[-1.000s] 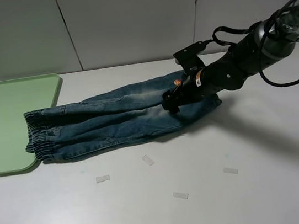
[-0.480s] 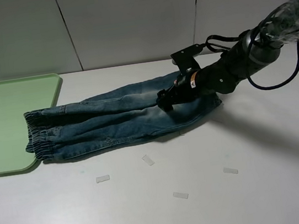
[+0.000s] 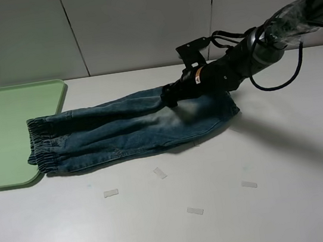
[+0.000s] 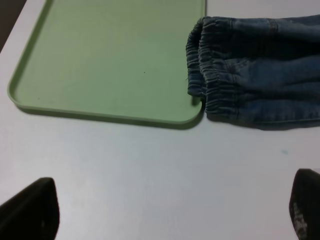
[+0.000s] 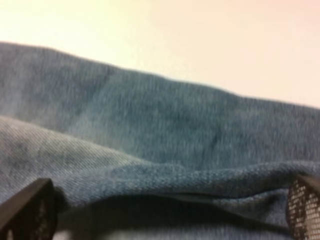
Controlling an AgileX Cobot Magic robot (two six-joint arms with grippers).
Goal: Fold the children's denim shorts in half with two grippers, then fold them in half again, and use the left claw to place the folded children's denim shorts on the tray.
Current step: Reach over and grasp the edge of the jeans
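Children's denim shorts (image 3: 126,129), faded blue twill with pale bleached patches, lie doubled lengthwise in a long flattened band on the matte white table (image 3: 241,218). The gathered elastic end, puckered into fine ribs (image 4: 210,85), overlaps the rounded corner of the tray (image 3: 5,119), a smooth pale green rectangle with a low raised rim. The right gripper (image 3: 169,96), black and angular, sits low at the band's far edge. Its jaws stand wide apart with a soft denim fold (image 5: 150,175) between them, unclamped. The left gripper (image 4: 167,215) hangs above bare table near the tray, jaws likewise apart, holding nothing. Small translucent tape scraps (image 3: 159,172) lie on the table near the garment.
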